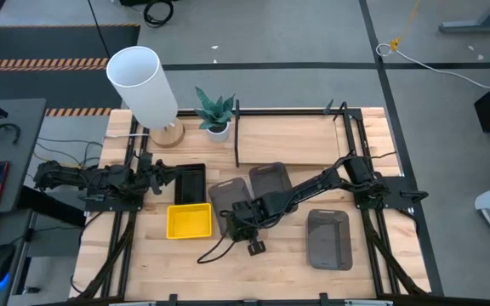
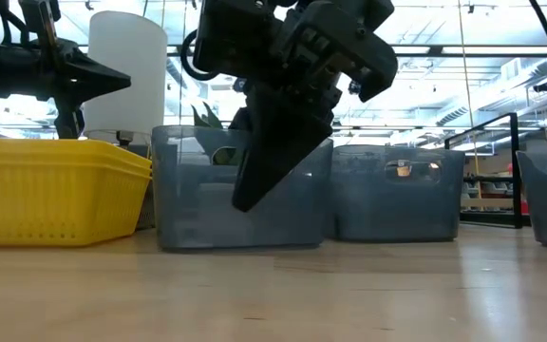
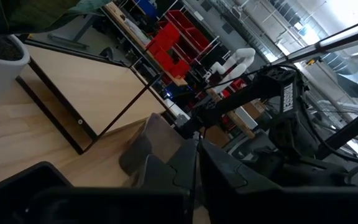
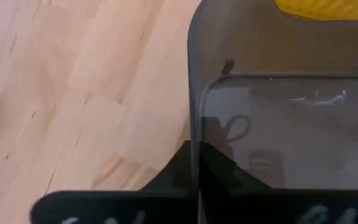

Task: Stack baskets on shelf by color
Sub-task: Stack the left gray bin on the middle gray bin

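My right gripper (image 1: 235,218) reaches from the right and is shut on a dark grey basket (image 1: 226,197) that stands on the table's middle; the basket also shows in the low view (image 2: 198,199). A yellow basket (image 1: 189,221) stands to its left. A black basket (image 1: 190,183) lies beyond the yellow one. My left gripper (image 1: 162,172) is shut and empty, raised beside the black basket's left end. Two more grey baskets (image 1: 270,180) (image 1: 328,238) stand on the table. The shelf (image 1: 292,140) stands at the far edge, its board bare. My right gripper holds the grey basket by its near wall's rim (image 4: 194,137), close to a rounded corner, with one finger inside the basket and one outside. The fingers (image 2: 264,171) come from above, slanting down. The basket stands upright with its bottom on the table.
A white cylindrical lamp (image 1: 143,85) and a small potted plant (image 1: 215,110) stand at the far left, next to the shelf. A black cable (image 1: 219,248) loops out from my right gripper. There is bare wood along the near edge.
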You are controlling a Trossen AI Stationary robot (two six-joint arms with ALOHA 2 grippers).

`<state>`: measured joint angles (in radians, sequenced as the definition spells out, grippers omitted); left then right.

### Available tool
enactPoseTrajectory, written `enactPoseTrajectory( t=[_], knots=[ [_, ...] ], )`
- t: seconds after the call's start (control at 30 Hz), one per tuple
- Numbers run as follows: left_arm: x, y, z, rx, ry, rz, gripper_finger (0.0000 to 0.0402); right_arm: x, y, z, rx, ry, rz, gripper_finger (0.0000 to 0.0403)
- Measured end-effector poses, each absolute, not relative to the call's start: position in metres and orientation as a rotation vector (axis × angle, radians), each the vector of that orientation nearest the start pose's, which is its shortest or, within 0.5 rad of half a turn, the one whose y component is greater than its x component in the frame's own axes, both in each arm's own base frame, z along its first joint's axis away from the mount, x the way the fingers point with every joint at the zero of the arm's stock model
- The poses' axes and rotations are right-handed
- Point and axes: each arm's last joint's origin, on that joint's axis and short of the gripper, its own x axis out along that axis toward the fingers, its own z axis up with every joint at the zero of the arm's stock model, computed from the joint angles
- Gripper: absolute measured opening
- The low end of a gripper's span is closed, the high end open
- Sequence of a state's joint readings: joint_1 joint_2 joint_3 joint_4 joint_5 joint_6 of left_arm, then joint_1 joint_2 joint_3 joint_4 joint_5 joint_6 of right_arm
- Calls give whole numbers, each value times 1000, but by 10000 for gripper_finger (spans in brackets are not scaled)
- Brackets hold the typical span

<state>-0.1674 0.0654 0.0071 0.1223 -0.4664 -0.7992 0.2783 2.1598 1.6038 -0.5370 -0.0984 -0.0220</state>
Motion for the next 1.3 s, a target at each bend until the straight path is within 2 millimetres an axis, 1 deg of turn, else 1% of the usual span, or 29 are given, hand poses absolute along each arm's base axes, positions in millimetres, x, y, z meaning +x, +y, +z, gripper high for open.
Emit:
enactPoseTrajectory(
  t=[0.23,0.3,0.4,0.6,0.77,0.93,1.07,1.13,1.2,1.3],
  knots=[
    [99,-3,172,-813,-177,259,32,431,127,160,-100,1108,348,12],
    [99,-4,172,-813,-177,258,35,429,126,163,-95,1120,362,8],
    [99,-4,172,-813,-177,258,35,425,126,172,-88,1121,372,6],
    [99,-4,172,-813,-178,258,27,417,120,209,-87,1048,370,7],
    [99,-3,172,-813,-177,259,27,406,116,237,-99,1009,353,7],
    [99,-4,172,-812,-177,259,34,390,114,269,-101,958,318,7],
    [99,-3,172,-812,-177,259,35,372,108,292,-117,960,244,7],
    [99,-4,172,-813,-177,258,33,365,105,299,-117,972,219,7],
    [99,-4,172,-813,-177,258,30,359,101,302,-116,999,195,7],
    [99,-4,172,-812,-177,259,26,348,98,298,-130,1053,177,7]
  ],
)
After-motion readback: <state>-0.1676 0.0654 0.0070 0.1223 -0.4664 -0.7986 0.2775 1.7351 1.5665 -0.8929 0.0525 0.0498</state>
